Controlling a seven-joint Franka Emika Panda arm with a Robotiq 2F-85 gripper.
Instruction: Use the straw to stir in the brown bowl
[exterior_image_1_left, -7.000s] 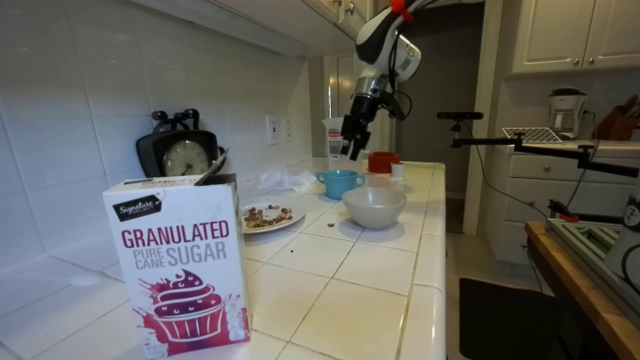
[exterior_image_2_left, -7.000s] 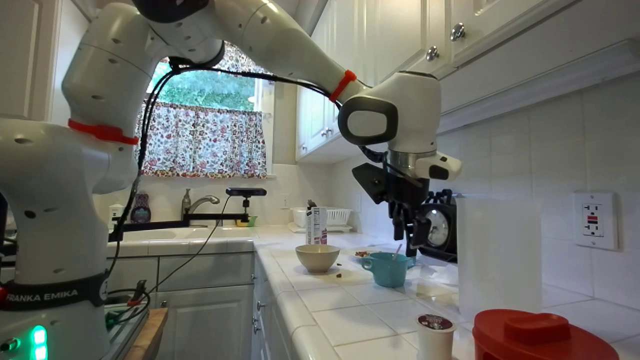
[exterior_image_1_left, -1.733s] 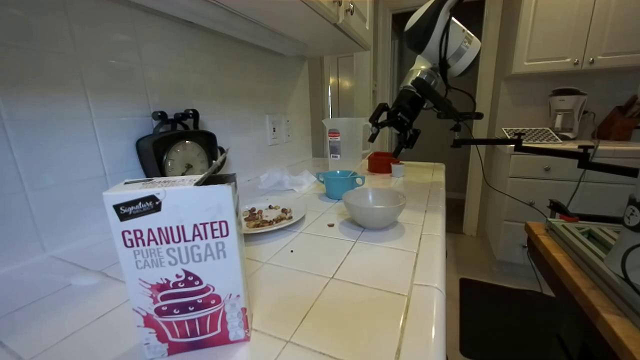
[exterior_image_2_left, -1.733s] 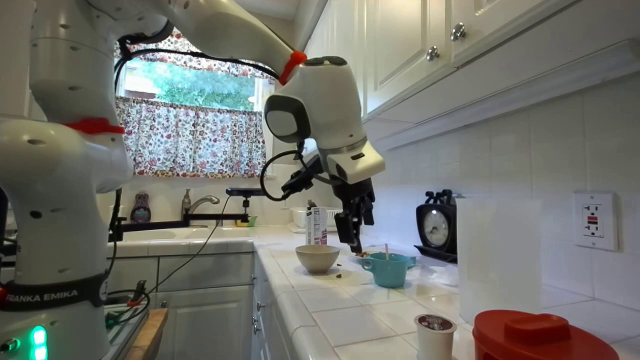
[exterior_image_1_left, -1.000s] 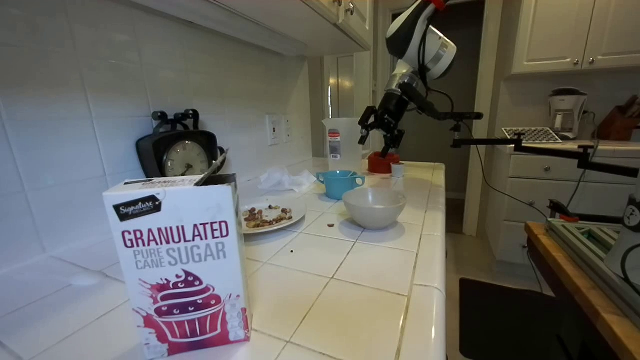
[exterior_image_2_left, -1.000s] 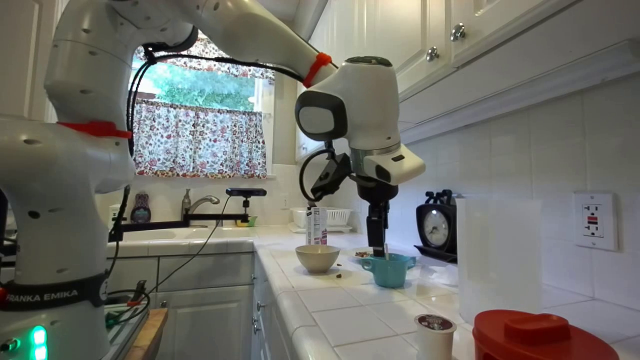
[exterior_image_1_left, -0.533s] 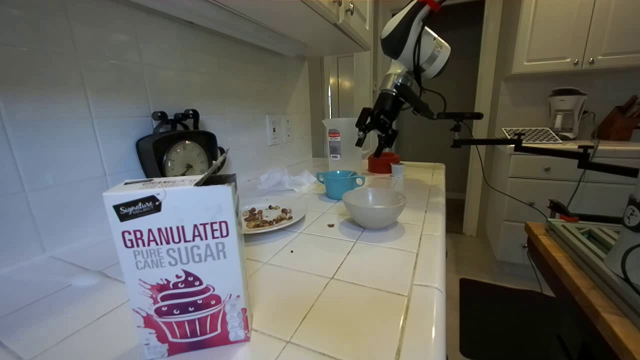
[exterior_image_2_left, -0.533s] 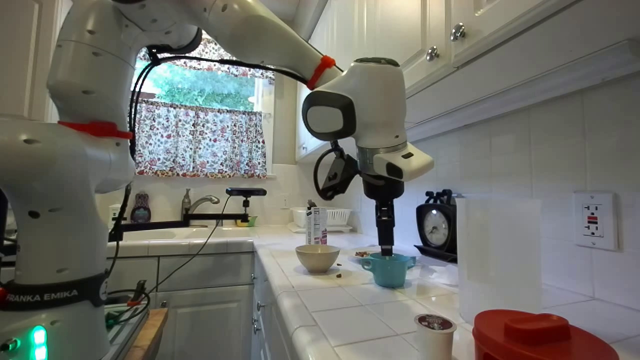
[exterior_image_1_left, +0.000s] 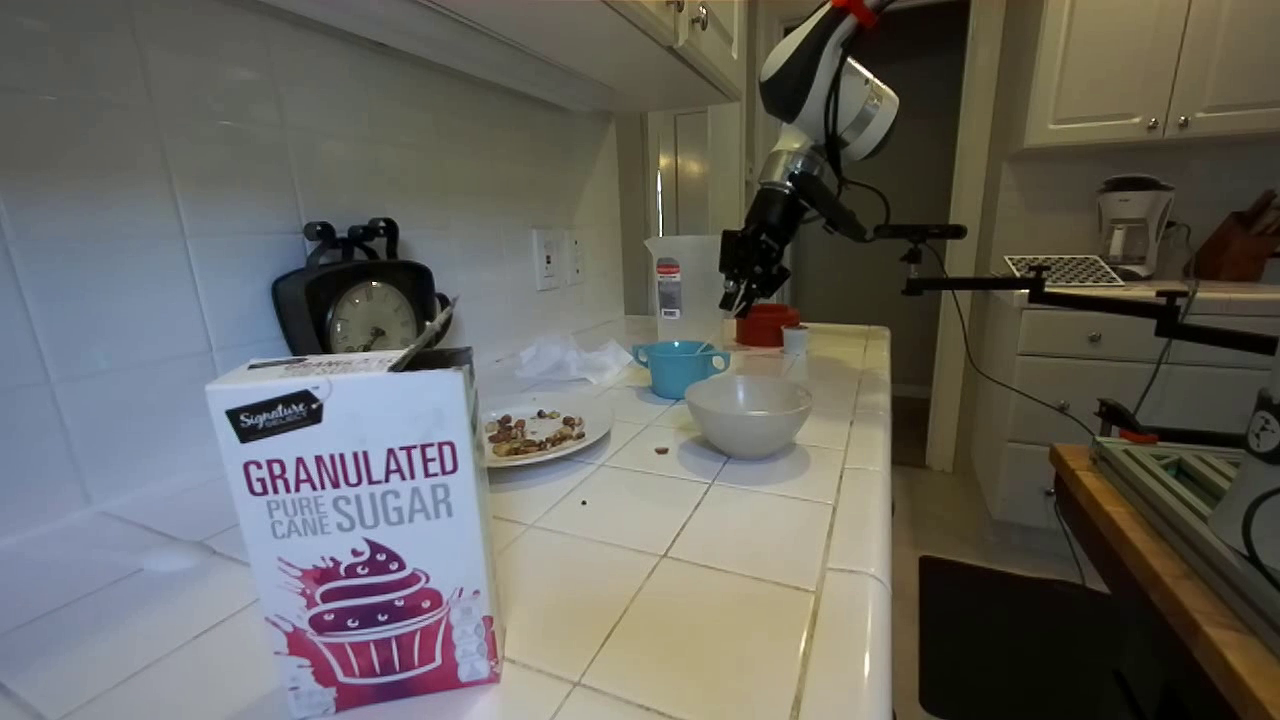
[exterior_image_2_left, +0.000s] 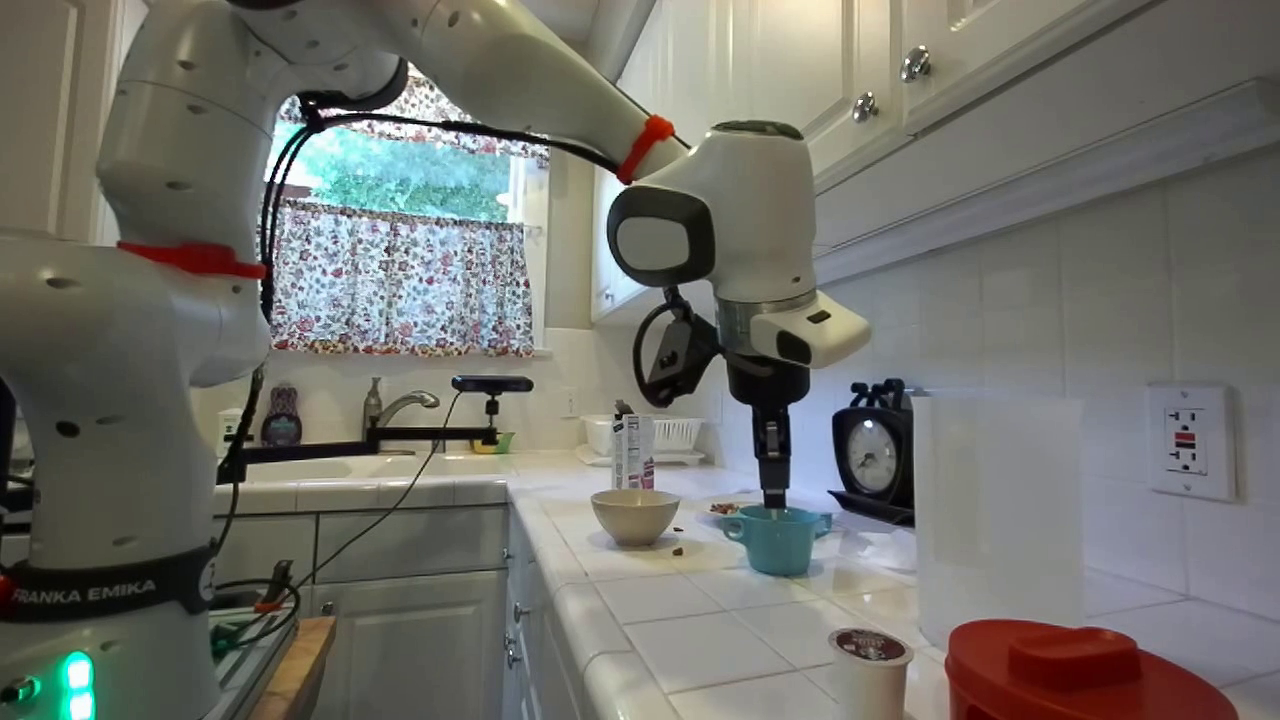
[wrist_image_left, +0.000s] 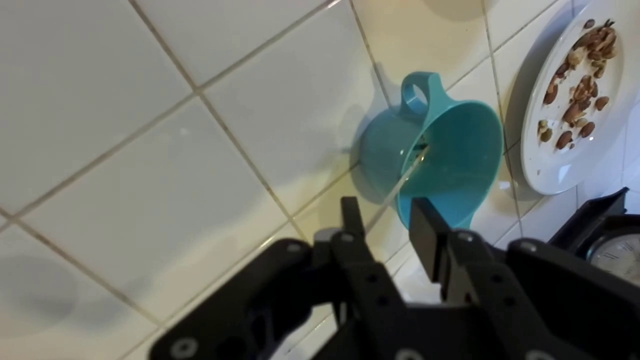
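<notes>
Fingers have drawn closer together near the straw since half a second ago

In the wrist view, the hand is part-way closed, the gap between its fingers wider than the straw, so it does not yet grip it. The straw stands in the light blue cup, slanting out over the rim toward that gap; its upper end is lost to sight at one finger. Near the cup lies a white plate of nuts.

In an exterior view, the cup stands on the tabletop beyond a pale bowl, with an upright sugar box in the foreground.

In an exterior view, the hand points down and appears just above the cup's rim. A small coffee pod stands close beside a red lidded container.
</notes>
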